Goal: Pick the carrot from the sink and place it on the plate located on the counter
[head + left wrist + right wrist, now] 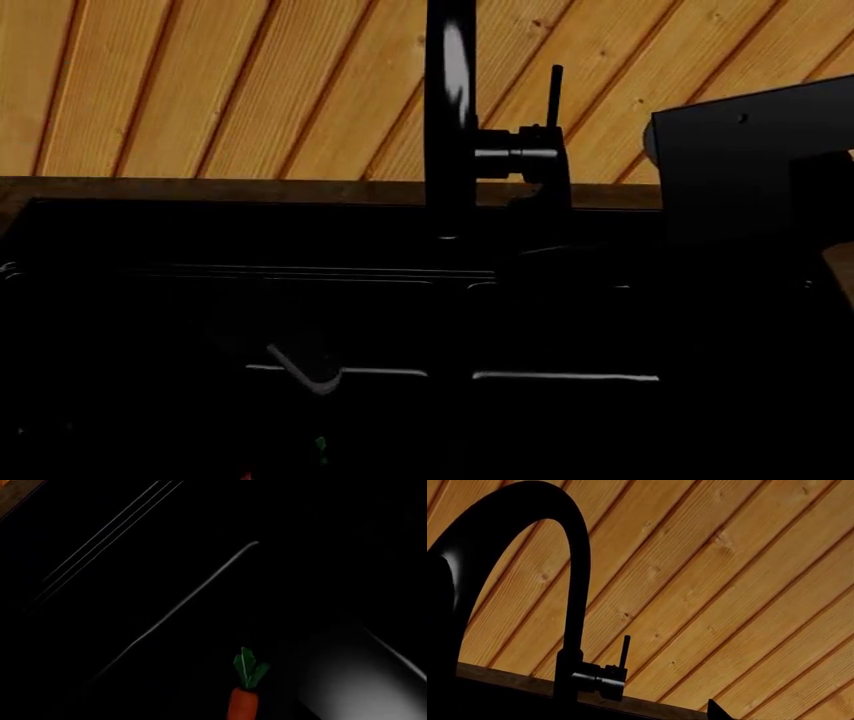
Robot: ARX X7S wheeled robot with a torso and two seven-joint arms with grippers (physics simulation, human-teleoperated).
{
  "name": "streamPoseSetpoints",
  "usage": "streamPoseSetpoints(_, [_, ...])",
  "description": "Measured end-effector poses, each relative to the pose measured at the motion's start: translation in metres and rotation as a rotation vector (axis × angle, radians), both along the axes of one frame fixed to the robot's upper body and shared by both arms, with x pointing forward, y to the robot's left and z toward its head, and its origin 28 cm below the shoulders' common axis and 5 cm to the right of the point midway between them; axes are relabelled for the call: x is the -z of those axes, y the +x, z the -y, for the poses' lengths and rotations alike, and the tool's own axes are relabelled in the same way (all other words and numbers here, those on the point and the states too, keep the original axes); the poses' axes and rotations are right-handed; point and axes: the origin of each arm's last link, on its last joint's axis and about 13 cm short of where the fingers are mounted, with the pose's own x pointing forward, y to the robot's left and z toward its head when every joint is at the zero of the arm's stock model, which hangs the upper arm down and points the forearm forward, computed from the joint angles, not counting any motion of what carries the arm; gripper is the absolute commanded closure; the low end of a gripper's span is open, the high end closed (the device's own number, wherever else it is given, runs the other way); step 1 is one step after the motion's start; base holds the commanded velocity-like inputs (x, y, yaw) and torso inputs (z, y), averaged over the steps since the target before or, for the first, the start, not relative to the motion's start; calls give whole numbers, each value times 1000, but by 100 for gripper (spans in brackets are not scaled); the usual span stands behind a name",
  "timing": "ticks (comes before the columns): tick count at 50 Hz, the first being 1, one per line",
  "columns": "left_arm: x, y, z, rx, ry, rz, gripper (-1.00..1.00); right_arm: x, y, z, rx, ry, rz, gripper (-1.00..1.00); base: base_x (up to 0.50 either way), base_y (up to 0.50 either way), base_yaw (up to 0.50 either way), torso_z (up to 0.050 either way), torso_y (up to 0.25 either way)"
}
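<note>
The carrot lies in the sink nearest the left arm, leafy end leading; neither pincer's opening can be told.

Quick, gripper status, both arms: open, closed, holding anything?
Left: cannot be told; its fingers are out of frame, though the carrot lies in the sink under its camera.
Right: cannot be told; its camera shows only the faucet and wood wall.
</note>
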Motion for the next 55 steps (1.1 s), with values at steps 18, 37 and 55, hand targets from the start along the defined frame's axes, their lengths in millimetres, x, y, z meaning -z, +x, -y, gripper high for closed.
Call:
streamPoseSetpoints(18, [39, 23, 3, 2, 20, -97, -100, -1, -2, 2, 5, 3, 5, -100, 0, 0, 0, 0, 0])
streamPoseSetpoints(37, [66, 26, 1, 0, 23, -183, 100, -1, -2, 2, 8, 1, 6, -100, 0, 0, 0, 0, 0])
streamPoseSetpoints(55, [56, 18, 0, 18, -12, -156, 100, -2, -2, 1, 7, -5, 5, -100, 0, 0, 0, 0, 0])
